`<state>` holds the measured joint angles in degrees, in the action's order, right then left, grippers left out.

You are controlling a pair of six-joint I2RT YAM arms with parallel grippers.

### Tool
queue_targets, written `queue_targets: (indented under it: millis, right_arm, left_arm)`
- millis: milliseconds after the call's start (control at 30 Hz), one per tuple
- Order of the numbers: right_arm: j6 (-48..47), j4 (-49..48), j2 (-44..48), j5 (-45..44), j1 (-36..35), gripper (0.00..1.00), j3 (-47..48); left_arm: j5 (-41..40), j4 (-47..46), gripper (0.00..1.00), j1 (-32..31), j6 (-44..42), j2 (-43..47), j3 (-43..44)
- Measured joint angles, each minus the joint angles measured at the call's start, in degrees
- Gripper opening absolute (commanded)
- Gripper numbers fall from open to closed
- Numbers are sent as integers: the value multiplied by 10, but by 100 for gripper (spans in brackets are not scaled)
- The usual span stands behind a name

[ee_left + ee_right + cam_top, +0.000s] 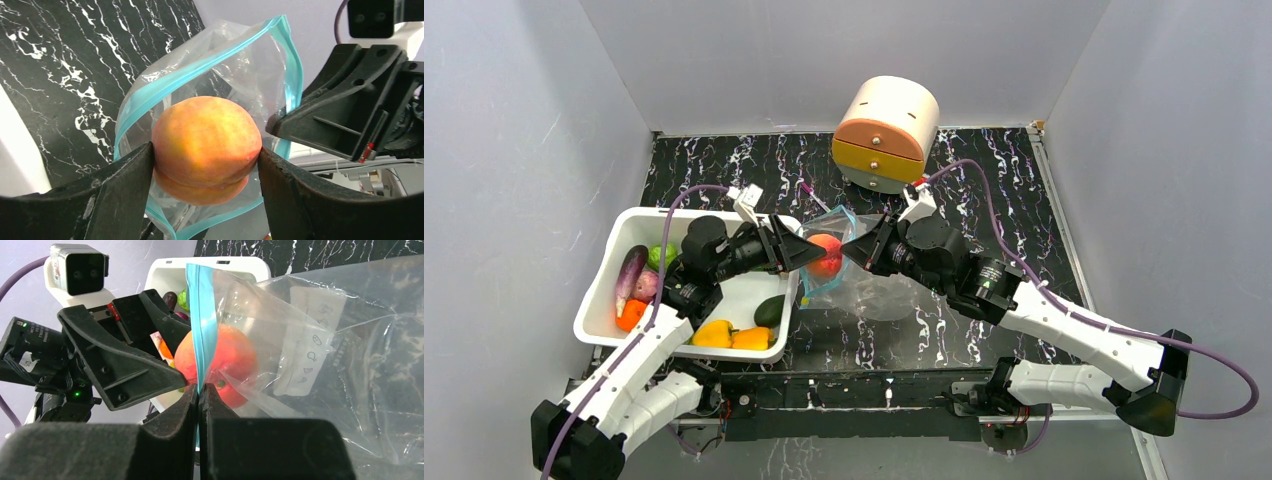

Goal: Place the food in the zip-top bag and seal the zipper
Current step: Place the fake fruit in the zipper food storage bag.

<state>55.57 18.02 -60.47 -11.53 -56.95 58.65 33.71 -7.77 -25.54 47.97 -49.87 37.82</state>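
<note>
My left gripper (816, 255) is shut on an orange-red peach (206, 148), held right at the open mouth of the clear zip-top bag (864, 285). The peach also shows in the top view (826, 254) and through the plastic in the right wrist view (225, 360). The bag's blue-green zipper strip (210, 65) loops round behind the fruit. My right gripper (852, 250) is shut on that strip (200, 325) and holds the mouth up. The yellow piece is visible in the top view. More food lies in the white tub (609, 260): a purple eggplant (631, 272), yellow peppers (732, 336), an orange fruit (631, 313), green pieces (662, 255).
A round cream and orange drawer box (886, 133) stands at the back of the black marbled table (984, 190). A dark green piece (770, 310) lies in the tub's right corner. Grey walls close in on the left, right and back.
</note>
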Motion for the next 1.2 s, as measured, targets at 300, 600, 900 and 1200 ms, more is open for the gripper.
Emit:
queue_targets:
  millis: [300,600,900,1200]
  right_arm:
    - [0,-3,0,4,0,0,-3]
    - [7,4,26,-21,0,0,-32]
    - [11,57,34,-36,0,0,-30]
    - [14,86,61,-35,0,0,-30]
  left_arm:
    - [3,32,85,-2,-13,-8,25]
    - [25,80,87,-2,-46,-6,66]
    - [-38,230,83,-2,-179,15,160]
    - [-8,218,75,-2,-209,-6,149]
